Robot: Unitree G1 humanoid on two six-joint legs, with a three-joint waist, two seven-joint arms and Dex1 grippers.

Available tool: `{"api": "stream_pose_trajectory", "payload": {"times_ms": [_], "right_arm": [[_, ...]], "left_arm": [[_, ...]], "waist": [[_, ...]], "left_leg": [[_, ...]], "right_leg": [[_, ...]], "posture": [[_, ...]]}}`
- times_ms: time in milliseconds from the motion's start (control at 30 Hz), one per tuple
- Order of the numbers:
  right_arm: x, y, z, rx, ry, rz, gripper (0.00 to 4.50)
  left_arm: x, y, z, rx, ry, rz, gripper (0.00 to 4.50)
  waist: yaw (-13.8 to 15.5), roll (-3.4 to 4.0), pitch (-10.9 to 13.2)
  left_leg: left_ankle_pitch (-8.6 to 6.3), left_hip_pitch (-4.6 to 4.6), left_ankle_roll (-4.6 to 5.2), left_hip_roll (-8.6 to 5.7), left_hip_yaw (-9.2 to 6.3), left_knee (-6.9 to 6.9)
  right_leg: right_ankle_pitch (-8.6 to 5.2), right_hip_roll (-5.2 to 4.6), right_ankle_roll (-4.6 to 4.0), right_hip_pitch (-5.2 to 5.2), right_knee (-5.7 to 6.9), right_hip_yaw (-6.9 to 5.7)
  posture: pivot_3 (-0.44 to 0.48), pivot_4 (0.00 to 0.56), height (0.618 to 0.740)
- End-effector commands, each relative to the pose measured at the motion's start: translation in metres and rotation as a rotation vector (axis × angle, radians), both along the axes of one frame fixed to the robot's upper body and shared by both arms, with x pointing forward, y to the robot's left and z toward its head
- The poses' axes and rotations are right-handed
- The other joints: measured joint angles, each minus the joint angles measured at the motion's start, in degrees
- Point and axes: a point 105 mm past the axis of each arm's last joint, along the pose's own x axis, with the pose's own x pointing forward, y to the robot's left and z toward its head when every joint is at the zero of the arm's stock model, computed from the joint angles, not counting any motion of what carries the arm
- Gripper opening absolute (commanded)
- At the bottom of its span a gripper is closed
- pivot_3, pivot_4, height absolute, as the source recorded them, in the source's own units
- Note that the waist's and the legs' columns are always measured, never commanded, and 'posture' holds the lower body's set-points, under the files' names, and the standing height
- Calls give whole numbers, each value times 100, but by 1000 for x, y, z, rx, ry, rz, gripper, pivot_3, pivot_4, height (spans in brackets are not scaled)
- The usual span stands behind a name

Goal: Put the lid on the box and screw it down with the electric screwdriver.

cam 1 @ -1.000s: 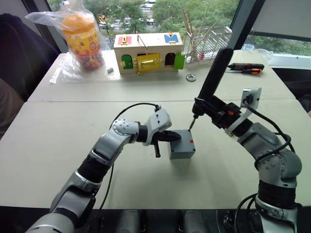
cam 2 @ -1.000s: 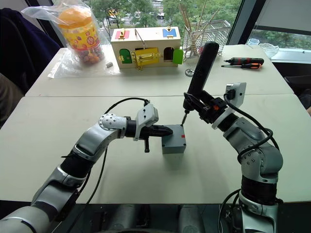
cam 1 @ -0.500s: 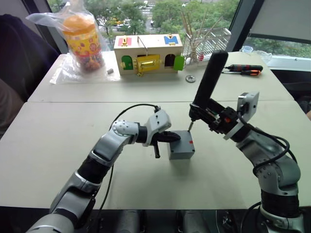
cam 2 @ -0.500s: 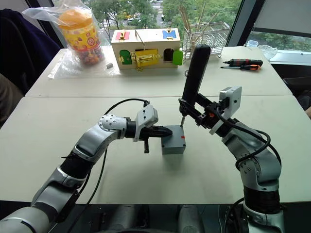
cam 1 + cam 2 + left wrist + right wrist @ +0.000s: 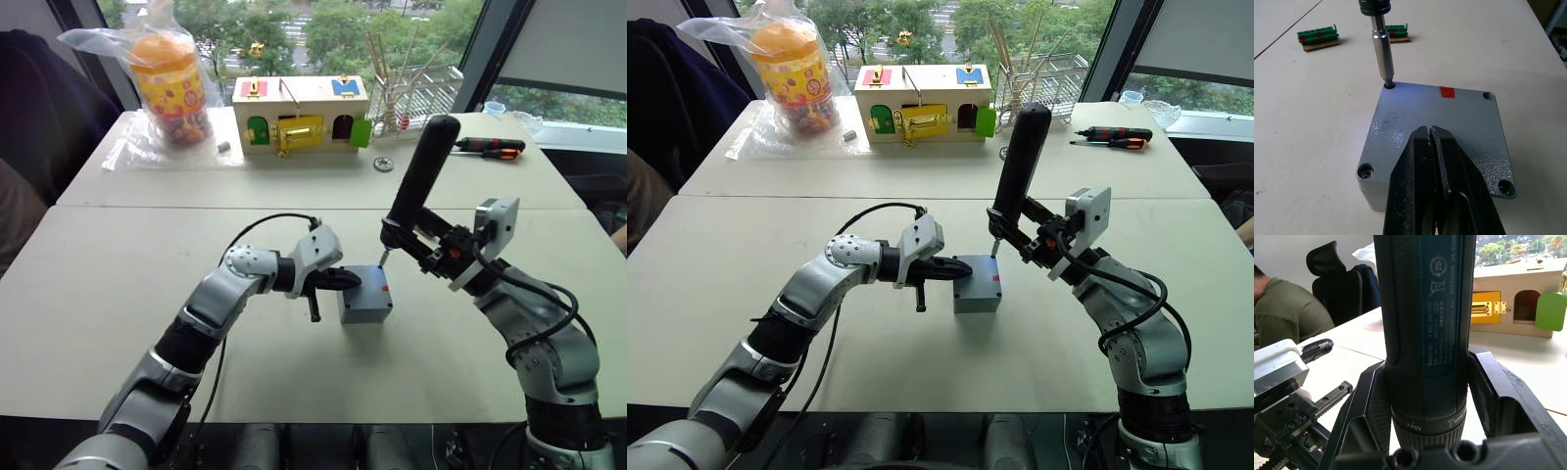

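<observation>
Lid [image 5: 1440, 127] sits square on the box [image 5: 364, 303], which stands mid-table between the two arms. The left gripper [image 5: 1436, 161] lies flat across the lid, its fingers pressed together with nothing between them. The right gripper [image 5: 1425, 431] is clamped around the thick dark body of the electric screwdriver [image 5: 419, 176], which leans with its handle tipped away from the robot. Its metal bit [image 5: 1382, 54] drops straight into a corner screw hole, the one beside the red mark [image 5: 1447, 91]. Well back on the table [image 5: 118, 294] stand a wooden box with coloured doors [image 5: 299, 113] and a bagged jar [image 5: 167, 83].
</observation>
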Motion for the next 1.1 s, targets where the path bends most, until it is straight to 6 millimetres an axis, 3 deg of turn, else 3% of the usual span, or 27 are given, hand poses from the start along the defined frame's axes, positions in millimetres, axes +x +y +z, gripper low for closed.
{"api": "stream_pose_trajectory", "payload": {"times_ms": [33, 433, 567, 667, 867, 1000, 1100], "right_arm": [[-1, 5, -48, -30, 197, 20, 1854], [-1, 0, -46, -37, 189, 5, 1854], [3, -7, -31, -22, 149, -20, 1854], [5, -12, -7, -8, 93, -30, 1854], [4, -23, 73, 85, -57, -23, 1854], [4, -34, 117, 214, -101, -29, 1854], [14, -46, 130, 274, -47, -86, 1854]], "left_arm": [[-1, 0, -2, 11, -6, -3, 0], [-1, -2, -1, 9, -6, -9, 0], [-2, -4, -2, 7, -5, -15, 0], [-3, -5, -3, 8, -4, -19, 0], [-3, -6, -2, -5, -8, -18, 0], [0, -9, 9, -69, -4, -4, 0], [2, -12, 20, -127, -4, 3, 0]], "waist": [[0, 0, -1], [0, -2, -5], [5, -1, -5], [7, -1, -5], [14, 11, 4], [7, 21, 19], [1, 21, 22]], "left_leg": [[0, 0, 0, 0, 0, 0], [-2, 1, 3, 1, 0, 0], [-2, 1, 4, 1, 0, 0], [-3, -1, 5, -1, 0, 0], [-4, -21, 8, -3, 0, 4], [-4, -30, 8, -8, 4, 3], [-4, -30, 8, -7, 4, 3]], "right_leg": [[0, 0, 0, 0, 0, 0], [0, -1, 0, 2, -1, 0], [0, -2, 0, 2, -1, 0], [0, -5, 0, 2, -2, 0], [0, -11, 0, -18, -1, 0], [1, -16, 1, -29, -1, 1], [1, -15, 1, -31, 0, 0]], "posture": [[0, 150, 708], [0, 150, 708], [0, 150, 708], [0, 150, 708], [0, 150, 708], [0, 150, 708], [0, 150, 708]]}}
